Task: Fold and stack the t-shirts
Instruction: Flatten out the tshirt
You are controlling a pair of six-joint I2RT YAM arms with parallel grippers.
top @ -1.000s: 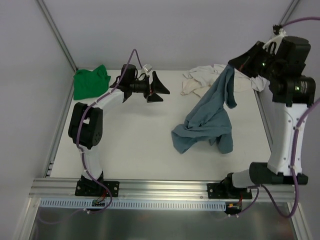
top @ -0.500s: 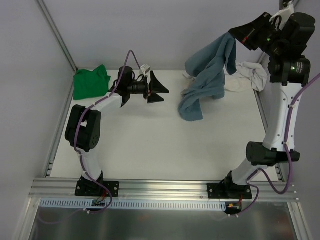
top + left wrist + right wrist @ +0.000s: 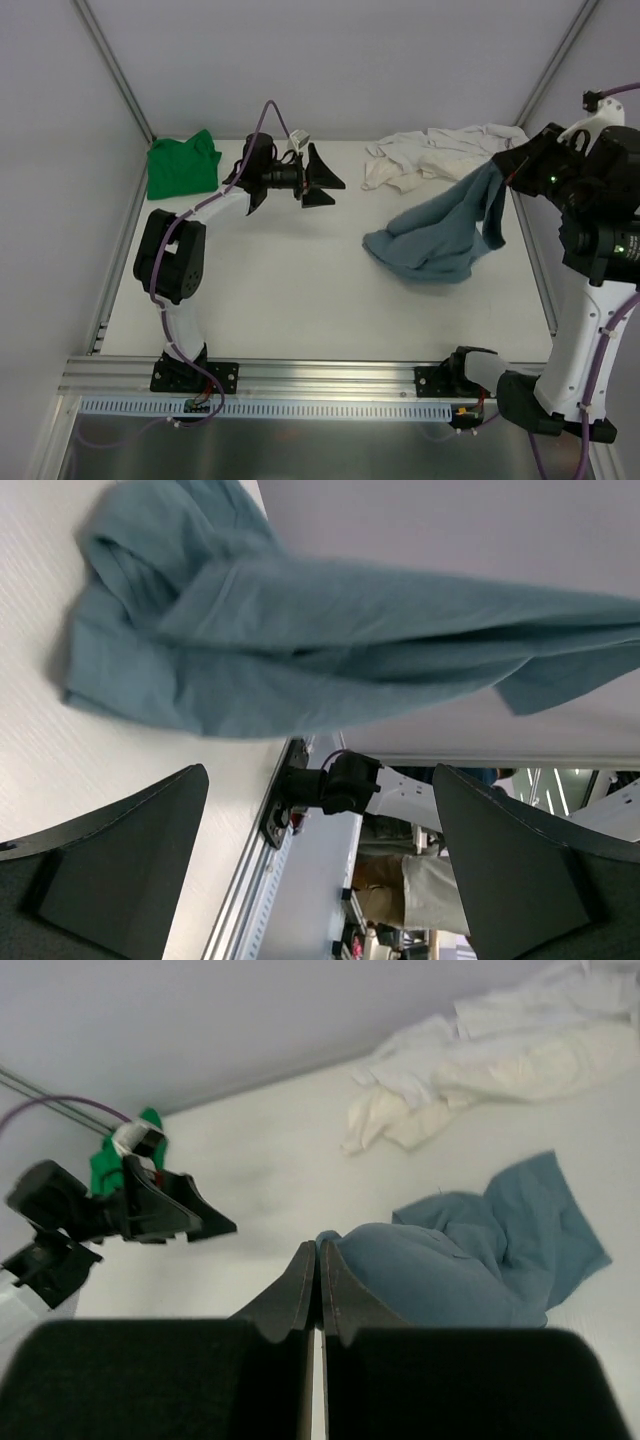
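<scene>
1. the slate-blue t-shirt (image 3: 430, 245) hangs crumpled from one raised edge at the right, and its lower folds are bunched on the white surface (image 3: 280, 290).
2. the cream t-shirt (image 3: 440, 155) lies rumpled along the far edge, and the green t-shirt (image 3: 182, 163) sits in the far left corner.
3. the right gripper (image 3: 508, 175) is clamped tight on the blue cloth. the left gripper (image 3: 328, 185) hovers spread wide, holding nothing.
4. all three are soft, creased cotton, and the surface is smooth and matte.

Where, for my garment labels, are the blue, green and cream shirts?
blue shirt (image 3: 430, 250), top view, bunched lower part
green shirt (image 3: 182, 165), top view, its middle
cream shirt (image 3: 430, 158), top view, crumpled middle
</scene>
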